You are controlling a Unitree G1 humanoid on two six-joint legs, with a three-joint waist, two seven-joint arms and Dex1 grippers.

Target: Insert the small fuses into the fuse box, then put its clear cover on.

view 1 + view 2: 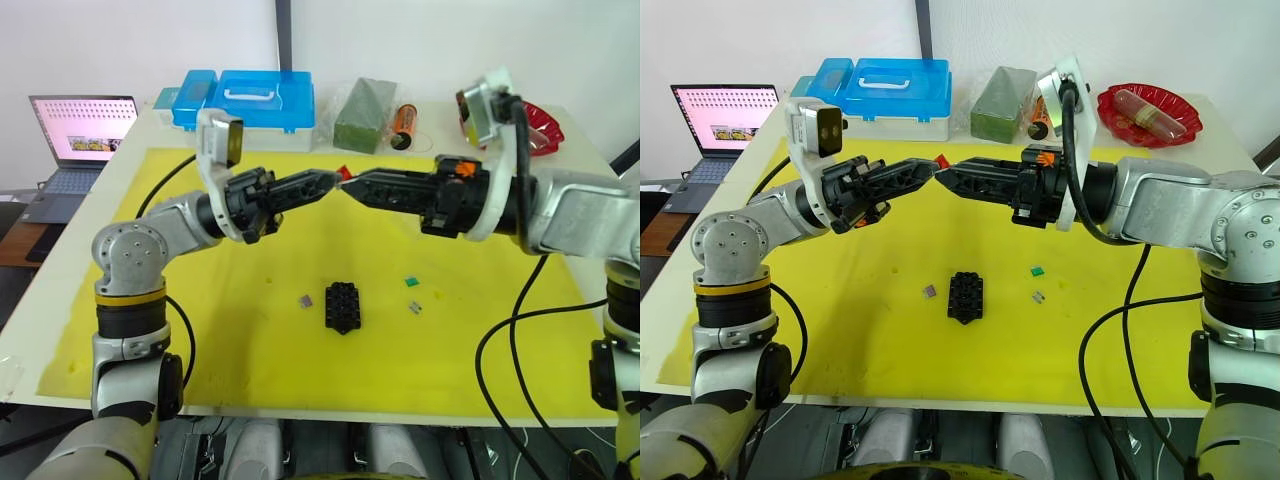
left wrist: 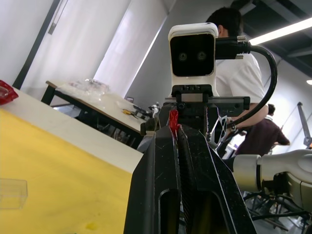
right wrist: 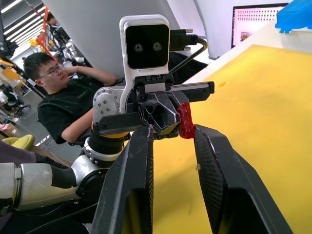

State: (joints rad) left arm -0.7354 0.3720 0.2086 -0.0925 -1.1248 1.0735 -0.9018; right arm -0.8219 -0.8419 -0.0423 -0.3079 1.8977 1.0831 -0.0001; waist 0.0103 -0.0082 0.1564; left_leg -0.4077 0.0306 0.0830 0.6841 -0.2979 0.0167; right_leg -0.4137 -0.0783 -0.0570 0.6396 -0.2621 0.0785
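Above the yellow mat on the tabletop (image 1: 160,300), the left claw (image 1: 330,181) and right claw (image 1: 352,187) meet tip to tip, well above and behind the small black slotted plastic fuse box (image 1: 342,306). The left claw is closed tight on a tiny red blade fuse (image 3: 185,121), while the right claw's fingers stand apart on either side of that fuse without pinching it. The fuse's long axis runs parallel to the right claw's finger faces, so a handover looks underway; three loose fuses, greyish-purple (image 1: 305,299), green (image 1: 410,281) and grey (image 1: 415,307), lie beside the fuse box.
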